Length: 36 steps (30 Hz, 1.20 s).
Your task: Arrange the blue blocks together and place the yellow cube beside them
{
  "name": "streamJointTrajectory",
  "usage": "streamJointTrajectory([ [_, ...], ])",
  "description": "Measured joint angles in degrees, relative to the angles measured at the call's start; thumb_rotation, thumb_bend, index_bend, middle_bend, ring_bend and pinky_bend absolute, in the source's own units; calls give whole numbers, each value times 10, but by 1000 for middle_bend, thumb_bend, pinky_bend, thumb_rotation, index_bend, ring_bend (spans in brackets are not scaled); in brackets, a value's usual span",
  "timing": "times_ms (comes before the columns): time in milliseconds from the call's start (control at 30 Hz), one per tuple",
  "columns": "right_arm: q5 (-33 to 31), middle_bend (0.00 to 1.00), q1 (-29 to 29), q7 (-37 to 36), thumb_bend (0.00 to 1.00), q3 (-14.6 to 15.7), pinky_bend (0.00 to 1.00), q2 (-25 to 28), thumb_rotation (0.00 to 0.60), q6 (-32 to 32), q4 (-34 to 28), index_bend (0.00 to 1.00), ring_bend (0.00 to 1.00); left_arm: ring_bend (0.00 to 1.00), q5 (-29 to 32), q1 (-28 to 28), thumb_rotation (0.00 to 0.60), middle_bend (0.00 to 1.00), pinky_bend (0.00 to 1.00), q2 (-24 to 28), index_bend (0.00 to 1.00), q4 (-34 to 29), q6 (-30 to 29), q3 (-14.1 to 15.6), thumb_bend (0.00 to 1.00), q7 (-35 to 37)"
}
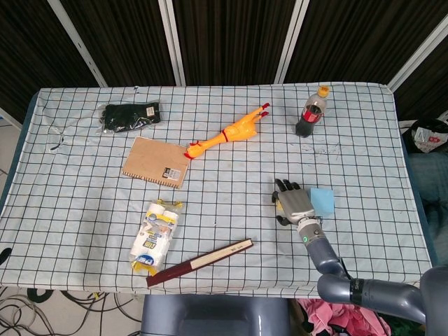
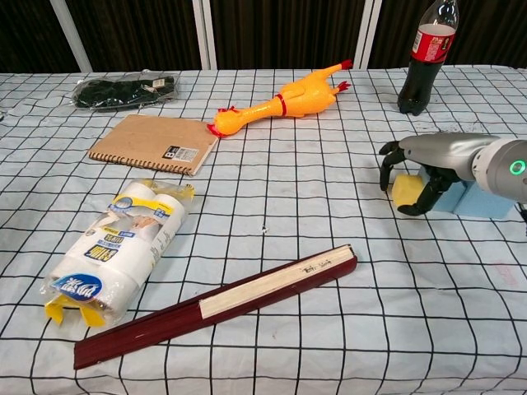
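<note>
The fingers of the right hand curl down around the yellow cube, not gripping it as it rests on the counter. A blue block sits right behind the knuckles, touching the hand. Farther beyond the fingertips stands a cola bottle; the left hand is out of sight

A white cloth with a black grid is seen. Near it: yellow cube, light blue block, orange-yellow rubber chicken, maroon fan.
</note>
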<state>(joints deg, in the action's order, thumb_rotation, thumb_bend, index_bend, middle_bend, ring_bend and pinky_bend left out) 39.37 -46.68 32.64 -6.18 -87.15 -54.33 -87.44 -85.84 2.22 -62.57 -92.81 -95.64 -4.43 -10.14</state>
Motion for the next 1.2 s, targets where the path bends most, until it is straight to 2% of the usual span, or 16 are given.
streamJointTrajectory([
  [100,1,0,-3,0,305,-6,90,-1,600,-1,-4,216,0,0,0,0,600,64,0,0,215,0,0,0,37,0],
  [400,22,0,-4,-15,305,-35,90,28,600,-27,-49,179,0,0,-2,0,600,64,0,0,214,0,0,0,37,3],
  [600,44,0,17,-45,304,-54,90,92,600,-59,-107,172,0,0,-5,-1,600,65,0,1,214,1,0,1,37,8],
  [767,96,0,68,-99,303,-57,90,177,600,-101,-166,166,0,0,-6,-1,600,65,0,0,210,2,-1,1,37,10],
  [900,169,0,128,-149,300,-42,90,236,600,-153,-198,160,0,0,-8,-1,600,66,0,0,207,2,-1,2,37,13],
  [1033,256,0,206,-204,293,-2,90,274,600,-218,-210,155,0,0,-9,-2,600,66,0,0,205,2,0,3,37,14],
  [1200,337,0,290,-270,286,50,90,284,600,-298,-185,153,0,0,-12,-2,600,66,0,1,201,1,3,5,37,20],
])
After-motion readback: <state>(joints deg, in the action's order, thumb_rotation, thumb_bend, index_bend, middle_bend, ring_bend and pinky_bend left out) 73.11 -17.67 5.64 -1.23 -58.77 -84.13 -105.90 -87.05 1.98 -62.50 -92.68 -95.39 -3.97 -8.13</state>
